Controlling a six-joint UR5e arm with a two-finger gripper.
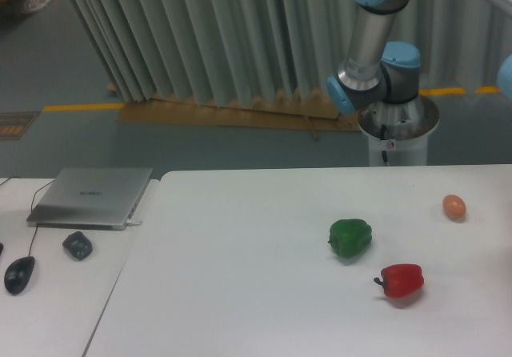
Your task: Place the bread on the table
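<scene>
Red pepper [402,280] on unmarked white table [240,277]

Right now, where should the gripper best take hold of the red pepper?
Probably across its wide body, coming from straight above. The red pepper lies on its side on the table, stem pointing left; the stem looks too thin to hold. The green pepper is apart, leaving room.

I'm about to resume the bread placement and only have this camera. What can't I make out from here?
- Bread: nowhere in this view; on the table only a green pepper, red pepper and small orange egg-shaped thing show.
- Claw: out of frame; the arm is cut off by the top and right edges.
</scene>
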